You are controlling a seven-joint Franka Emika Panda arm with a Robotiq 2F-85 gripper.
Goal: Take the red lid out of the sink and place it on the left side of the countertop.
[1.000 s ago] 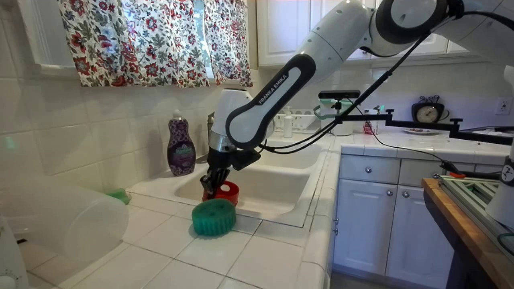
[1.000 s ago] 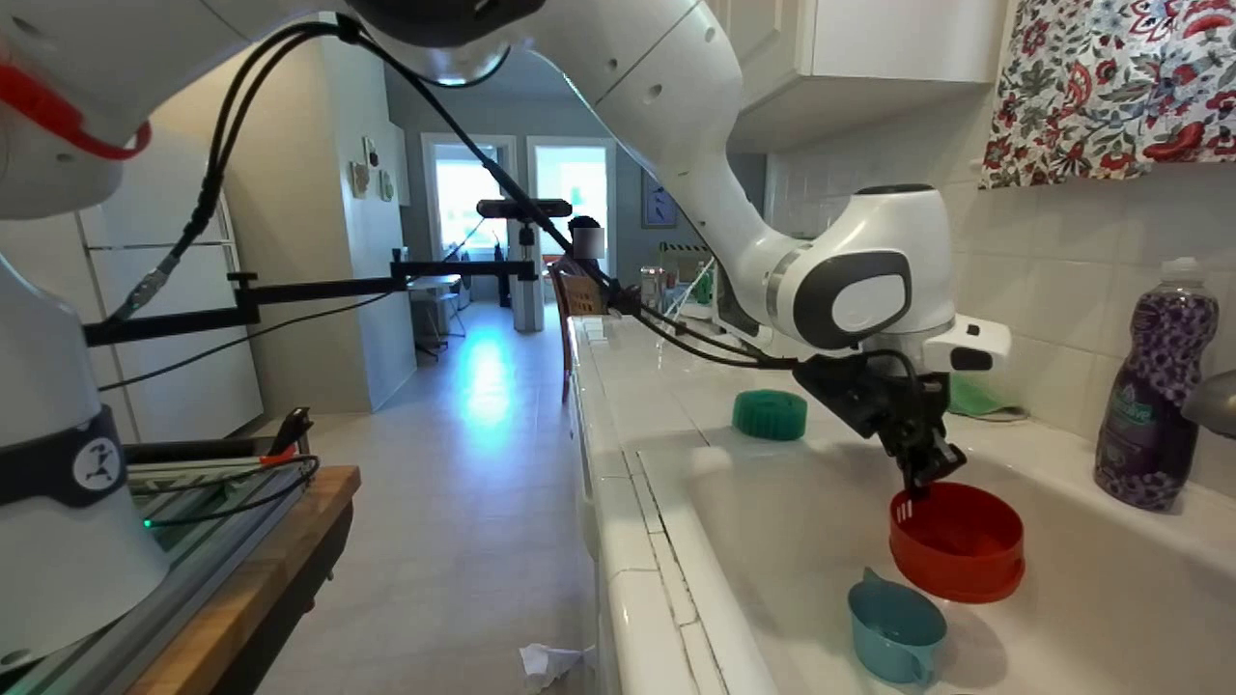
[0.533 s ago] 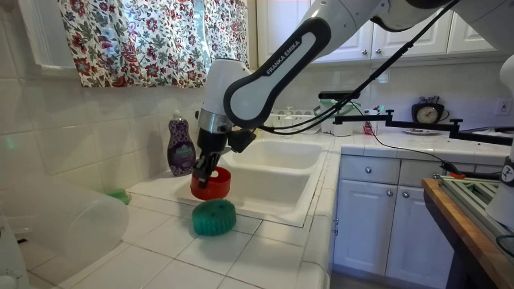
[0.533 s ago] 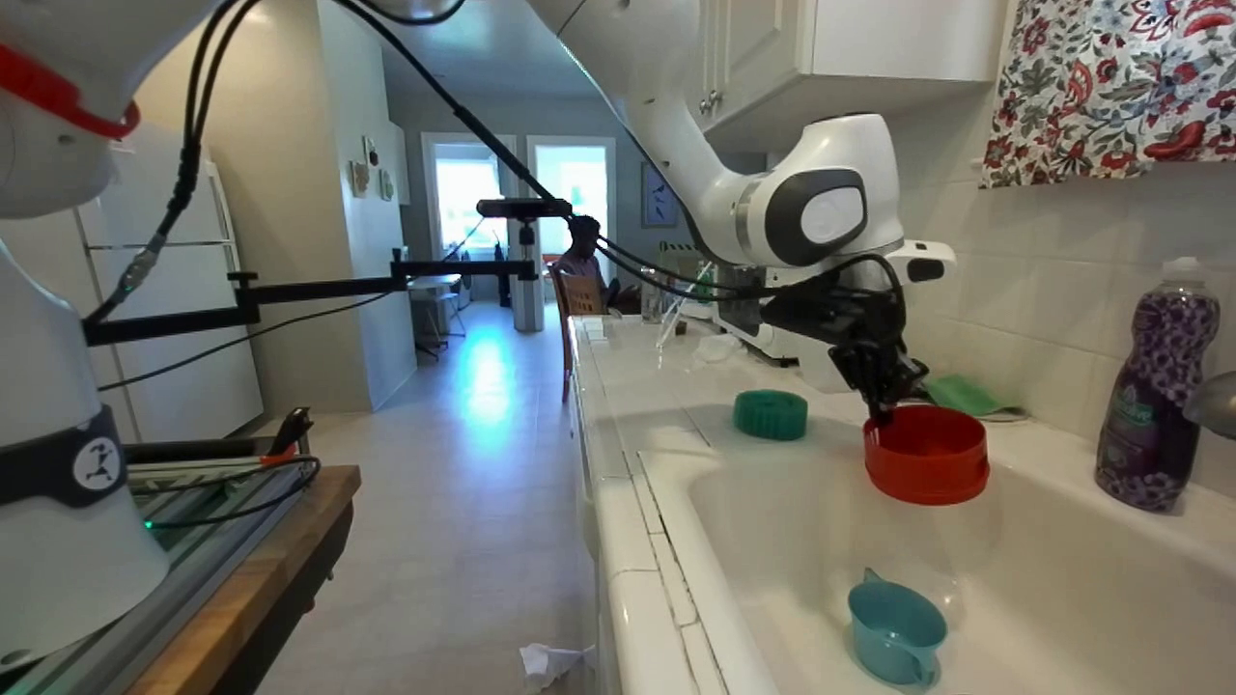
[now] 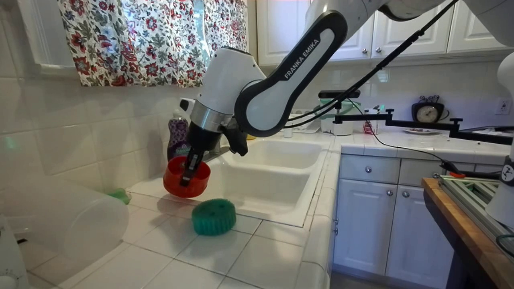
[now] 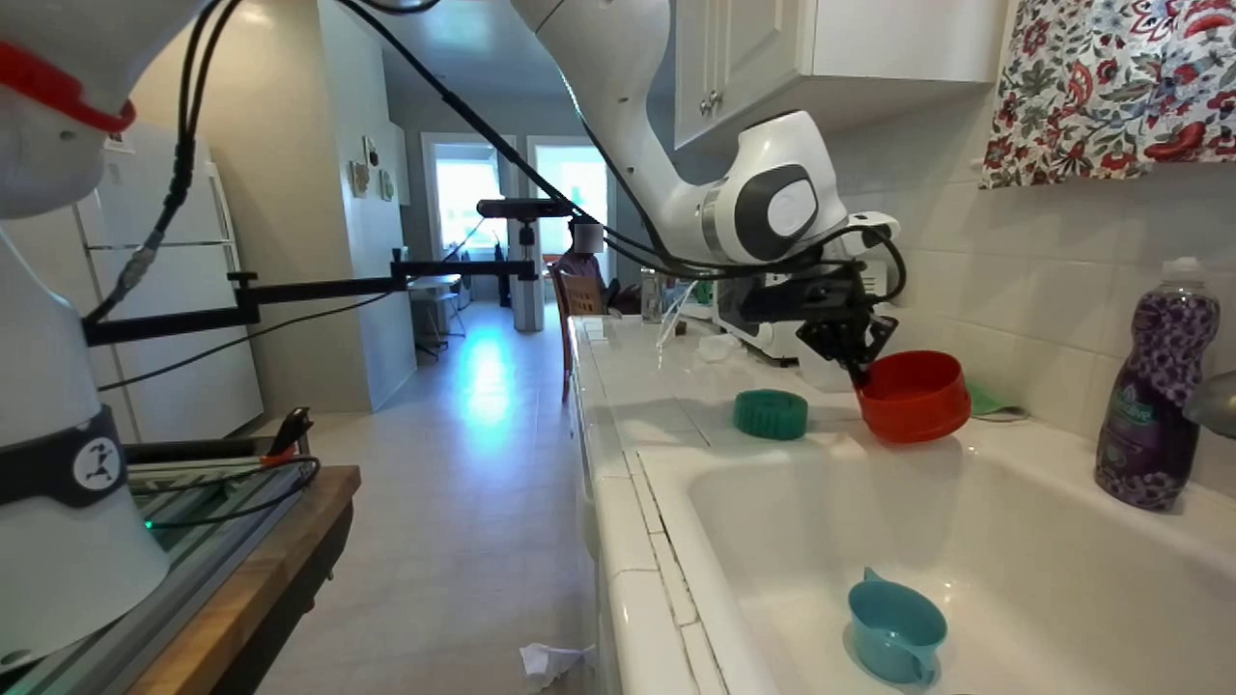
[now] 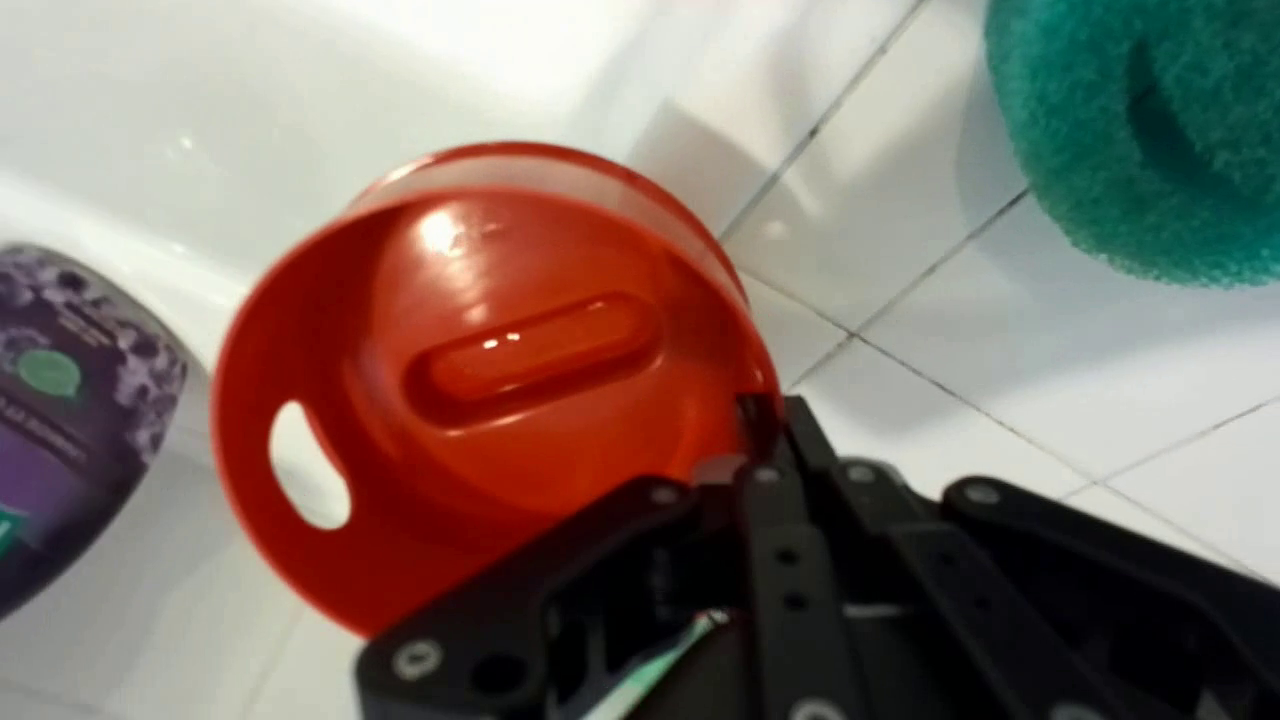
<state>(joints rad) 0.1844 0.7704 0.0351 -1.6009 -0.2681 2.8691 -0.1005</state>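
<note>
- Gripper: fingers pressed close together; the wall of the red lid is pinched between them at its rim.
- Red lid: gripped at one edge, the rest extending sideways from the fingertips; hollow side up, tilted in both exterior views.
- Lid is held raised over the border where sink meets countertop; a shadow is cast below.
- Green ridged piece: seated on the countertop, near the lid, apart from it.
- Purple bottle: partly hidden by the lid in an exterior view.
- Blue cup: contained in the sink, well apart from the lid.
</note>
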